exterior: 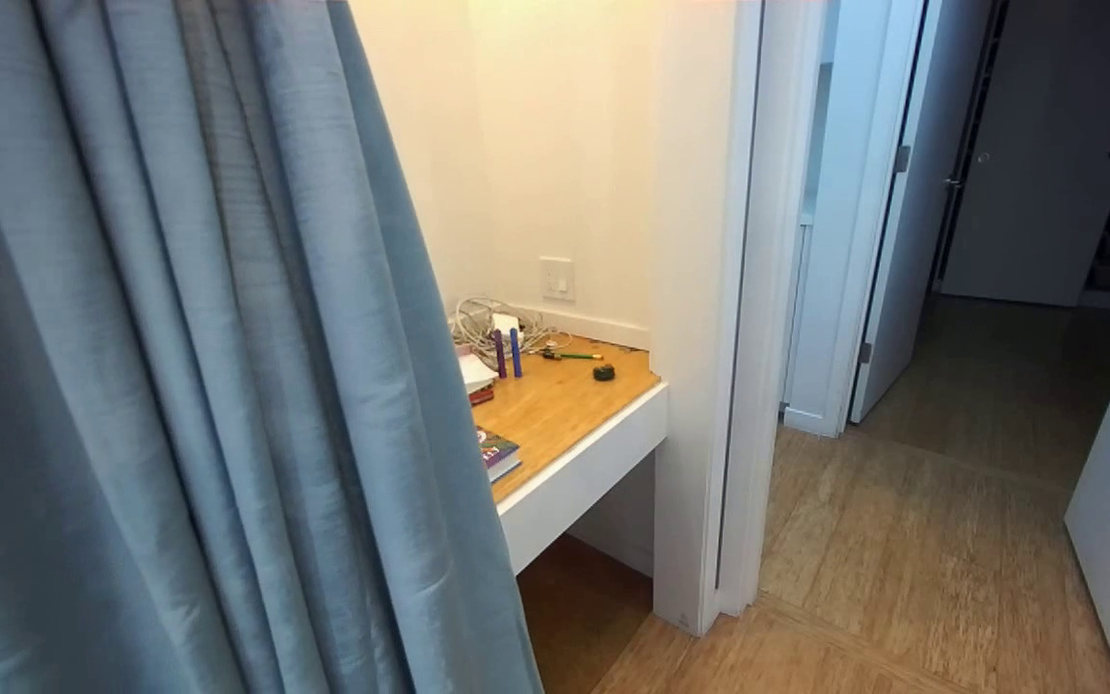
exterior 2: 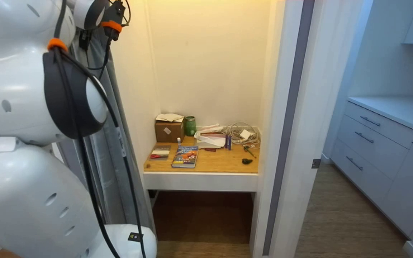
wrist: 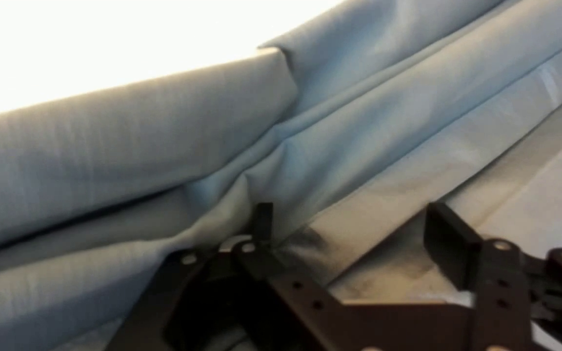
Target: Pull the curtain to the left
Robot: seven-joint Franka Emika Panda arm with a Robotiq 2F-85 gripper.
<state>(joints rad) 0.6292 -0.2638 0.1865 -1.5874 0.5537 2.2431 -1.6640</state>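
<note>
The tall grey-blue fabric curtain [exterior: 218, 366], deeply pleated with a slight sheen, fills the near left of the scene in an exterior view, its right edge slanting down in front of the left part of the wooden worktop [exterior: 565, 410]. In an exterior view it hangs on the left, partly hidden behind my rounded white arm [exterior 2: 16, 118], just beside the alcove that holds the worktop.

In the wrist view my black jaws stand wide apart, and pleats of the curtain run close behind them and show through the gap. The cloth is puckered into a tight crease beside the jaw on the left; I cannot tell whether that jaw presses on it. I have no grip on the cloth that I can see.

On the worktop's far left sits a brown cardboard box [exterior 2: 169, 131], with a green glass jar [exterior 2: 190, 125] just to its right. A book with a multicoloured cover [exterior 2: 185, 157] lies nearer. Toward the far right is a tangle of whitish cables [exterior 2: 240, 129], with a slim blue marker [exterior: 515, 353] upright near it. A green pencil [exterior: 579, 357] lies near the right end. A white door frame [exterior: 695, 337] stands right of the worktop.
</note>
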